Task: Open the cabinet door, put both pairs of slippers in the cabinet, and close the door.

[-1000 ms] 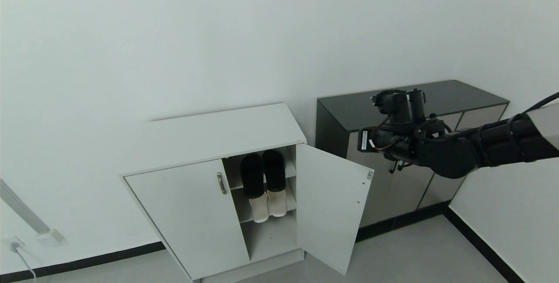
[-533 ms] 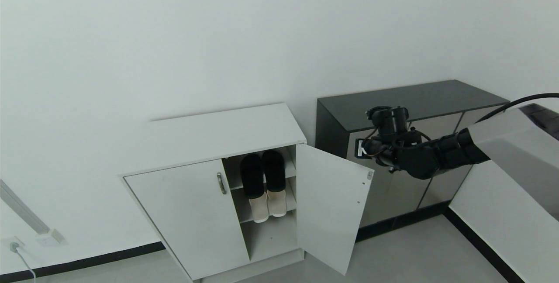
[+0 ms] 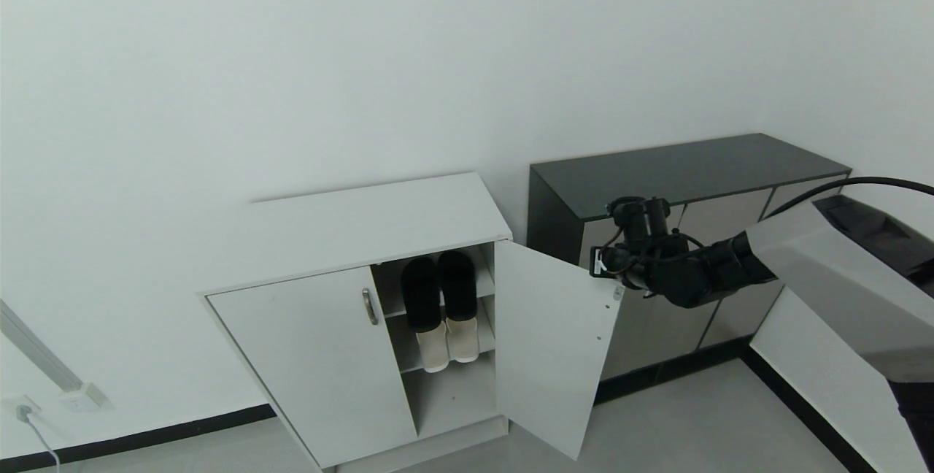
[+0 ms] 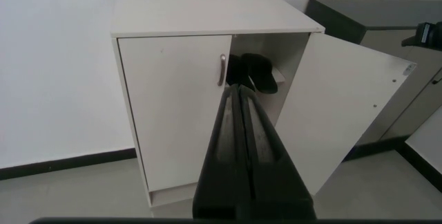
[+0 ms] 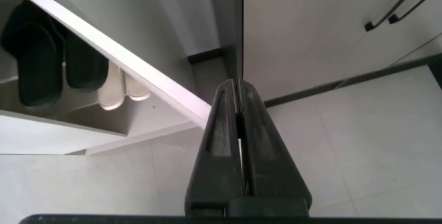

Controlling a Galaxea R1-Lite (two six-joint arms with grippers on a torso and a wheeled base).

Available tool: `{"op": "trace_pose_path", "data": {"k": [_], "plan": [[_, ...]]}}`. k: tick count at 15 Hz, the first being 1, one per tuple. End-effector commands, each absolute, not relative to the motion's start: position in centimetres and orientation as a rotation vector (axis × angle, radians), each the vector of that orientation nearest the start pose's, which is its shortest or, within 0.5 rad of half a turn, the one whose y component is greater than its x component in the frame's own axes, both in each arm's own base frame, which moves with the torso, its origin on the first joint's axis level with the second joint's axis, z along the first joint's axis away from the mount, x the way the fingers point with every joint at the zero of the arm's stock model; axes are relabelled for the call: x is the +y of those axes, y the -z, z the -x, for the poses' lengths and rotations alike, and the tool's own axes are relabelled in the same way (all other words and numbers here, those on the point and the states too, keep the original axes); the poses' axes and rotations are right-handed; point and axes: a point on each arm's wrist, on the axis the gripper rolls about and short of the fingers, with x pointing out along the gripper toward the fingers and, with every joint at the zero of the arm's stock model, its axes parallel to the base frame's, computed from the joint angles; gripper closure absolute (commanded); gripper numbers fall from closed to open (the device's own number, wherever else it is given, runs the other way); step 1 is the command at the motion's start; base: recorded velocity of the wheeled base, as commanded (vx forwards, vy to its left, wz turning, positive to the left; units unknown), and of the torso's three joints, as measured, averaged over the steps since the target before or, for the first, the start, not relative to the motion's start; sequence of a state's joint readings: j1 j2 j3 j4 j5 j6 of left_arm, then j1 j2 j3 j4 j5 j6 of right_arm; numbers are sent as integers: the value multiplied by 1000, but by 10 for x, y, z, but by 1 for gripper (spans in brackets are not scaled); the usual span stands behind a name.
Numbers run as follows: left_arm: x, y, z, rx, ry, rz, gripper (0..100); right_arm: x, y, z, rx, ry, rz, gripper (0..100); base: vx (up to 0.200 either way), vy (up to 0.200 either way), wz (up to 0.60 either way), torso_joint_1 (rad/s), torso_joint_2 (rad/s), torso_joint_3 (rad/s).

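Door: white cabinet door (image 3: 554,356) stood open.
Right gripper (image 3: 616,279): jaws were pressed together, at door's 1 o'clock corner.
Left gripper (image 4: 239,96): jaws were pressed together.

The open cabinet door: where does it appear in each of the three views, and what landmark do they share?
Head view: open door hangs right of the black slippers.
Left wrist view: open door swung outward beside the slippers.
Right wrist view: its top edge is a slanted white strip.
Shared landmark: the black slippers.
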State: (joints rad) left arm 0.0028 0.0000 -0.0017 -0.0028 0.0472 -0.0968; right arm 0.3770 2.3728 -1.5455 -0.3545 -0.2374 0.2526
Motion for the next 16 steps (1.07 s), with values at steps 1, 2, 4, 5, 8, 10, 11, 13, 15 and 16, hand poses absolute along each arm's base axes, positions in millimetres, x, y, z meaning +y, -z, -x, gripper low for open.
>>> {"op": "trace_pose_path", "data": {"k": [1,2,4,5,8,10,11,13,15,16], "plan": [[1,-76,23,-7,-50,97,100,173,-74,-452,480,-77,-101,100,0,0,0,0,0,0],[1,-76,23,-7,-50,97,100,172,-72,-454,480,-74,-101,100,0,0,0,0,0,0],[1,-76,23,-7,-50,97,100,171,-66,-456,489,-69,-99,100,0,0,0,0,0,0],[1,-76,23,-7,-50,97,100,170,-62,-458,494,-66,-98,100,0,0,0,0,0,0],[1,-76,23,-7,-50,97,100,169,-55,-461,503,-59,-101,100,0,0,0,0,0,0],[1,-76,23,-7,-50,95,100,169,-56,-460,505,-59,-106,100,0,0,0,0,0,0],[1,-76,23,-7,-50,95,100,171,-57,-458,506,-61,-104,100,0,0,0,0,0,0],[1,-76,23,-7,-49,95,100,179,-63,-449,509,-82,-106,100,0,0,0,0,0,0],[1,-76,23,-7,-49,92,100,197,-72,-428,522,-127,-106,100,0,0,0,0,0,0],[1,-76,23,-7,-49,92,100,204,-73,-419,522,-147,-104,100,0,0,0,0,0,0]]}}
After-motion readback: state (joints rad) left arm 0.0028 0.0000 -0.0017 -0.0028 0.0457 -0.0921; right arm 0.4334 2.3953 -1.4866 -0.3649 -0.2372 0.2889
